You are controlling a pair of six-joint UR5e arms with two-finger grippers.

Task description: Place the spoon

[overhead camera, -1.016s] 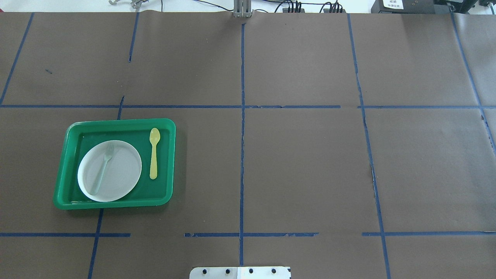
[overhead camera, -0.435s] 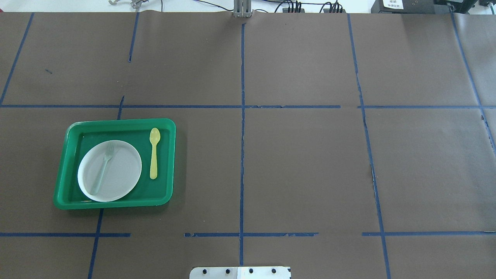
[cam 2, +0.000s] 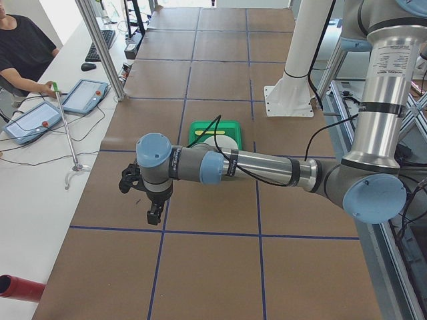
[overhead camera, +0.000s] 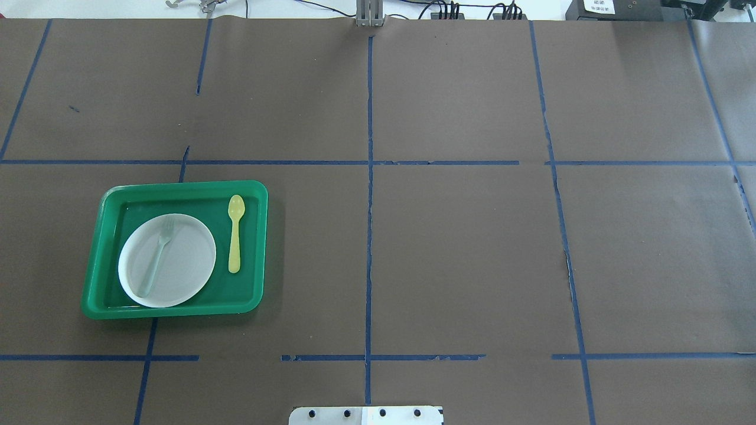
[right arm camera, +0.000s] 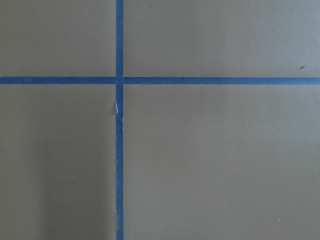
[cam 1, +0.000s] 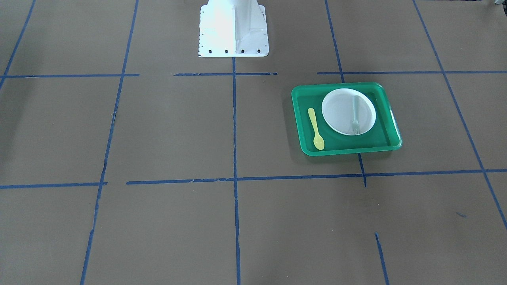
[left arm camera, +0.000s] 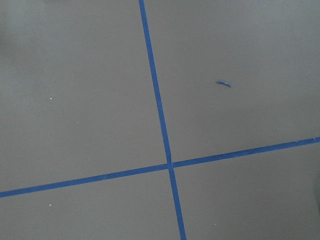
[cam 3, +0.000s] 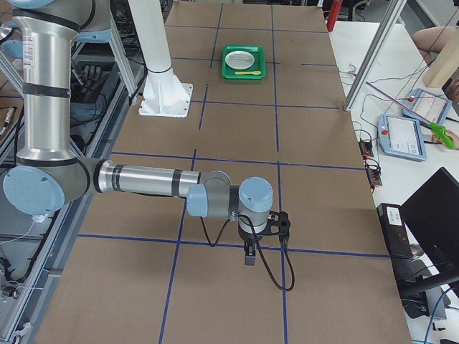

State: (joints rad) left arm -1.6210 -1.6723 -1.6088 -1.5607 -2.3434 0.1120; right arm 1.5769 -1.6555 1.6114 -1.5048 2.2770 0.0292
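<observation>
The yellow spoon [overhead camera: 235, 236] lies flat in the green tray [overhead camera: 177, 186], right of the white plate [overhead camera: 183, 268], bowl end toward the far side. It also shows in the front view [cam 1: 316, 130] and small in the right side view [cam 3: 249, 73]. My left gripper [cam 2: 155, 215] shows only in the left side view, hanging over bare table far from the tray. My right gripper [cam 3: 249, 255] shows only in the right side view, over the right end of the table. I cannot tell whether either is open or shut. Neither touches the spoon.
A pale grey-green fork [overhead camera: 157, 258] lies on the plate. The robot's white base [cam 1: 233, 27] stands at the table's near middle edge. Blue tape lines cross the brown table cover [overhead camera: 460, 254]. Both wrist views show only brown cover and tape.
</observation>
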